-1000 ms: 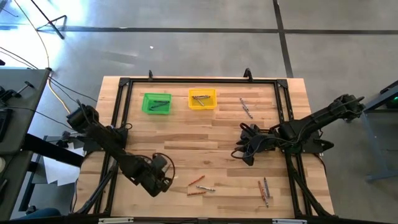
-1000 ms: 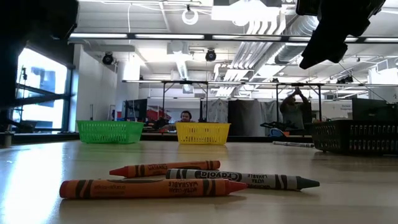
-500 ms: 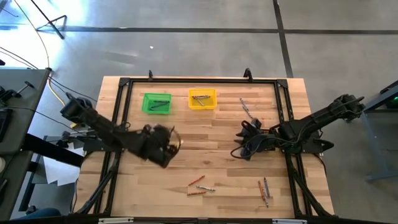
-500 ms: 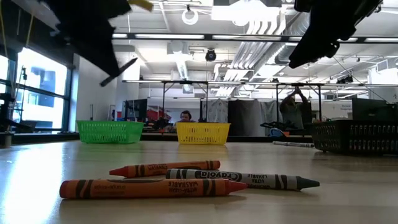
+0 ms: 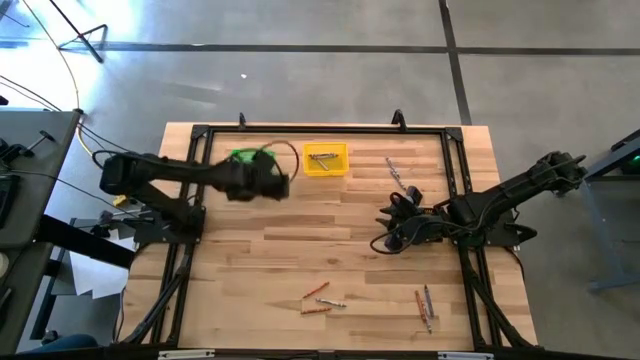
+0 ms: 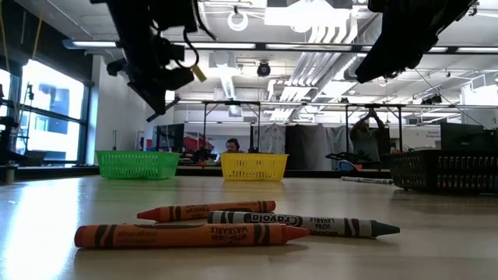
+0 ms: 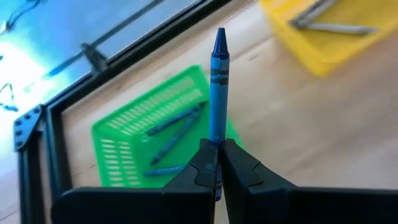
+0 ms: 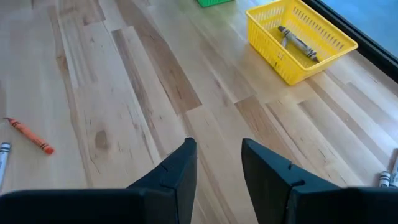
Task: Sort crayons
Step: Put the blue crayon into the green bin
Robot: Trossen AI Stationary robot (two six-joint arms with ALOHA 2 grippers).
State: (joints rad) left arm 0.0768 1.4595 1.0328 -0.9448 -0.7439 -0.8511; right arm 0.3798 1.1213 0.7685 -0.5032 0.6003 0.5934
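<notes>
Blue crayon (image 7: 217, 87) sticks straight out of the left gripper (image 7: 216, 163), jaws pinched on it, over the green bin (image 7: 149, 140) near the tabletop's far edge. Right gripper (image 8: 217, 163) waits, probably empty, jaws apart.

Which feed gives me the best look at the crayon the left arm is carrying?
The left wrist view: the blue crayon stands clear between the left gripper's fingers, above the green bin. The high view hides it under the arm; the low view shows only a dark sliver.

Held wax crayon (image 7: 217, 87): blue, darker bands
Mesh plastic bin (image 7: 130, 134): green
Mesh plastic basket (image 8: 298, 43): yellow
Front paper-wrapped crayon (image 6: 187, 235): orange, black lettering
Plank tabletop (image 5: 340, 240): pale wood
</notes>
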